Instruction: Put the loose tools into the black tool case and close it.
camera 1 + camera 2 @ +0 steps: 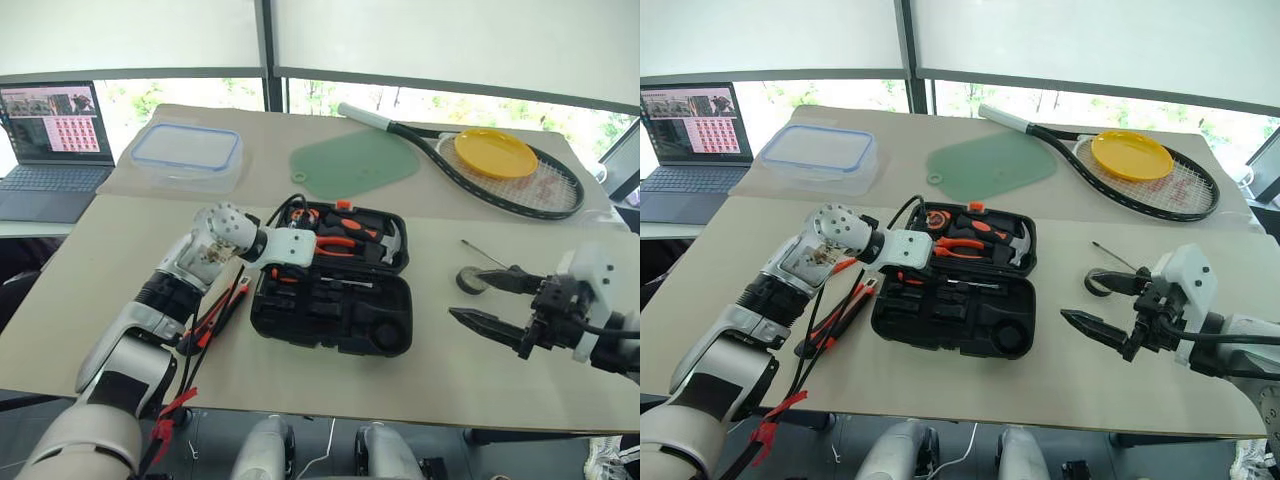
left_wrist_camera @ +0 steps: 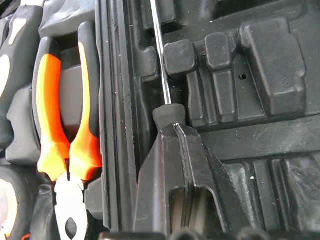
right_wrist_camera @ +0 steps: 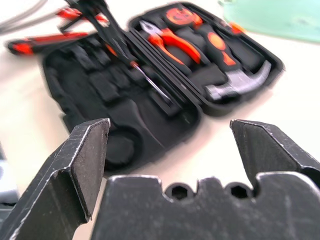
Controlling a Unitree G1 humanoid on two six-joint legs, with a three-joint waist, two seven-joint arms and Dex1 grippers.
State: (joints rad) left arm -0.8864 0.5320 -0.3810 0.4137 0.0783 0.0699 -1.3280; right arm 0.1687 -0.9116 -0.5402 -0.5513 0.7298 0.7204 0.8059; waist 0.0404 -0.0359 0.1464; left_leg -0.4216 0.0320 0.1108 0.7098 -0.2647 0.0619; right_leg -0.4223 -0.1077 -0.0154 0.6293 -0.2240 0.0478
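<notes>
The left claw [image 2: 175, 135] is sitting closed on the black handle end of a screwdriver [image 2: 161, 60], holding it just above the near half of the open black tool case [image 1: 330, 310]. The screwdriver's thin steel shaft is running straight out from the fingertips, alongside the hinge ridge that parts the two halves, with the moulded recesses lying just beside it. That alignment of shaft to slot is what the coming move is turning on, in my judgement: the tool is pointing along the case's length and probably needs only lowering into a slot. The far half is carrying the orange-handled pliers [image 1: 335, 240] and a hammer [image 1: 390, 240].

The right claw [image 1: 492, 300] is hanging wide and empty over the bench [image 1: 450, 370], right of the case. A small grey tape roll [image 1: 468, 280] is lying just beyond its far finger, and a slim tool [image 1: 483, 253] is lying farther off, slanting to the far left. The right arm is plainly nearer to both. More orange-and-black tools [image 1: 840, 310] are lying on the bench left of the case, beneath the left arm.
</notes>
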